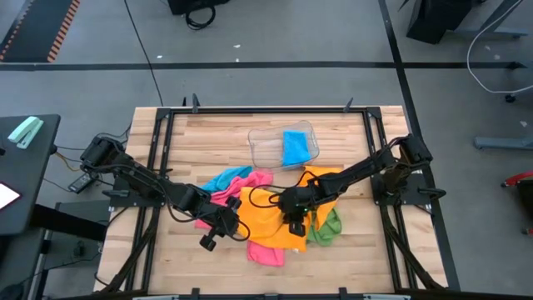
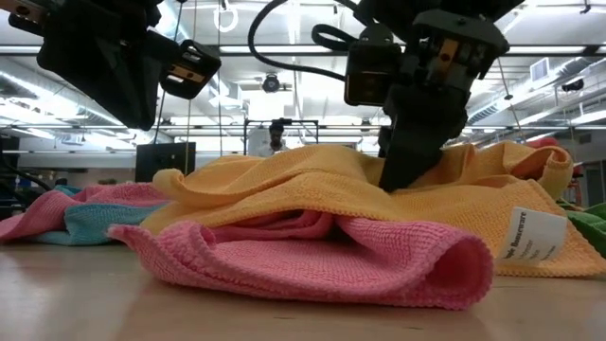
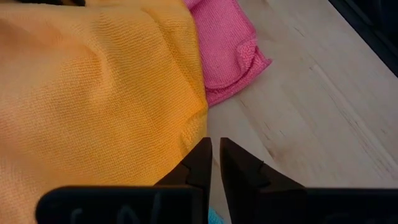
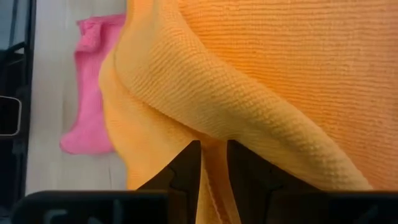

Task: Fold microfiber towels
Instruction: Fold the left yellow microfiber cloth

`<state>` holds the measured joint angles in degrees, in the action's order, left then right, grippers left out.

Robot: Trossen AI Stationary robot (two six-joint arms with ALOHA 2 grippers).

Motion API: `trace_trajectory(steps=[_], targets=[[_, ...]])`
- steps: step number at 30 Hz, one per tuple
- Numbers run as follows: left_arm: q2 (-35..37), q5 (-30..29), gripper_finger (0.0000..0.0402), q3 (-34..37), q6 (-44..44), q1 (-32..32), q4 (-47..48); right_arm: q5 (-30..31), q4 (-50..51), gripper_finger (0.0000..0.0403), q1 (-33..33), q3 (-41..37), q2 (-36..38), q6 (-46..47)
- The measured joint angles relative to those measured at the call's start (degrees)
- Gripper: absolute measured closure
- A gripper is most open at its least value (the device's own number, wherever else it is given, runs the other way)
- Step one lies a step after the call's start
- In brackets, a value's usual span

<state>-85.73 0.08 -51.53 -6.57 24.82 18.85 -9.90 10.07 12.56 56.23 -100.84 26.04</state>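
- The orange towel (image 1: 271, 218) lies rumpled at the middle of the tabletop (image 1: 200, 142), draped over a pink towel (image 1: 265, 252) whose rolled edge shows nearest the low camera.
- The right tool (image 4: 214, 163) is part open at a raised fold of the orange towel; in its own wrist view the cloth runs down between the two dark fingers.
- The left tool (image 3: 216, 163) hangs just off the orange towel's edge, above bare wood, its fingers nearly together with a thin gap and nothing in them.
- Another pink towel (image 1: 250, 182) and a light blue towel (image 1: 226, 179) lie bunched beside the left arm, a green towel (image 1: 326, 227) sits just past the orange one on the right, and a blue towel (image 1: 296, 147) already rests in the clear tray (image 1: 262, 150) at the back.
- Judged step: getting the orange towel free and flat before any fold.
- To do it well, I would have the left tool take an edge or corner well apart from the right tool, so the cloth can be stretched between them.
- Lift gently: the pink towel beneath may cling and ride along.
- Grip one layer only; a doubled pinch would lock in the crease.
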Motion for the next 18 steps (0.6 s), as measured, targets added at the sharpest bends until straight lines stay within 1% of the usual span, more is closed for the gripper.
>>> trace_trajectory(steps=[2,6,9,12,18], targets=[[0.0,0.0,0.0359,0.0,0.0,0.01,0.0,1.06,0.04,0.0315,0.27,0.0,0.0,-0.97],[0.0,-0.02,0.0364,0.0,-0.04,0.02,0.02,5.07,0.11,0.0319,1.78,0.0,0.0,-4.58],[0.0,0.0,0.0367,0.0,-0.03,0.0,0.02,7.38,0.15,0.0337,2.77,0.0,0.0,-6.72],[0.0,0.0,0.0369,0.0,-0.07,0.01,0.03,8.12,0.43,0.0359,3.12,0.0,0.0,-7.85],[-0.02,0.0,0.0363,0.0,-0.06,0.0,0.12,9.62,2.33,0.0364,3.12,0.0,0.0,-8.23]])
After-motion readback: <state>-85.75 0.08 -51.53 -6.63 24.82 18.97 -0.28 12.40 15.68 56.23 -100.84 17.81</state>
